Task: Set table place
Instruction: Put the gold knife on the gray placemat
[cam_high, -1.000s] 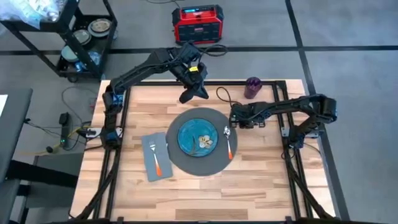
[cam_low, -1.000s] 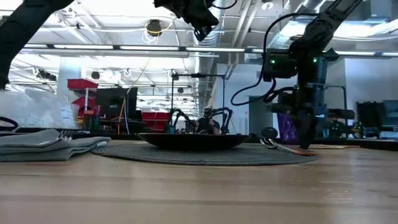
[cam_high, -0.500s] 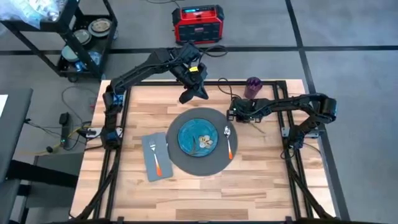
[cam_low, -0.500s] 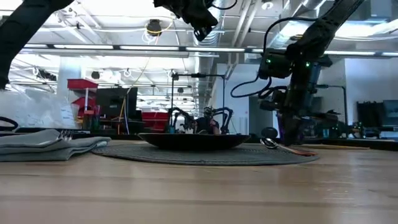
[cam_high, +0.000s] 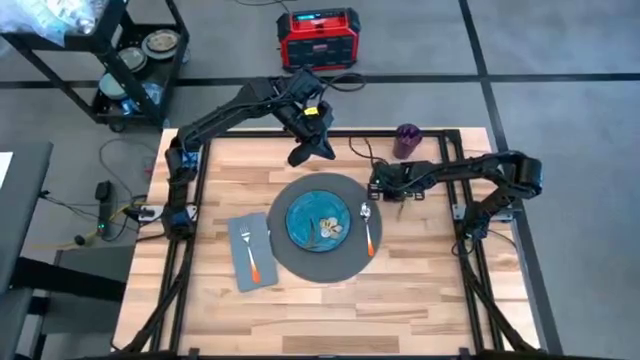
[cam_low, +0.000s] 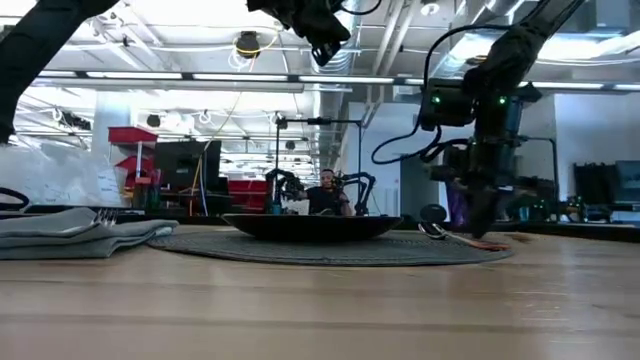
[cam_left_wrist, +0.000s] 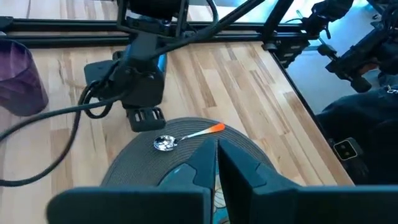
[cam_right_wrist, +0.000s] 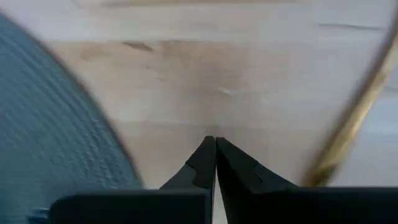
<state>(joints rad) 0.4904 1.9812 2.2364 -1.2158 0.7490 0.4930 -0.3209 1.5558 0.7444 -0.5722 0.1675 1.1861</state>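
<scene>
Wood table (cam_high: 420, 270): mat (cam_high: 322, 262), napkin (cam_high: 250, 255), purple cup (cam_high: 406, 140).

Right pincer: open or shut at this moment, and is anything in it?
Shut and empty. In its own wrist view the right pincer has both fingertips pressed together over bare table, beside the mat.

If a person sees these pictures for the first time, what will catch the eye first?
Probably the blue-green plate at the centre of the round dark mat, with the orange-handled spoon to its right on the mat and the fork on the grey napkin to its left. The right gripper, shut, is low beside the spoon's bowl.
</scene>
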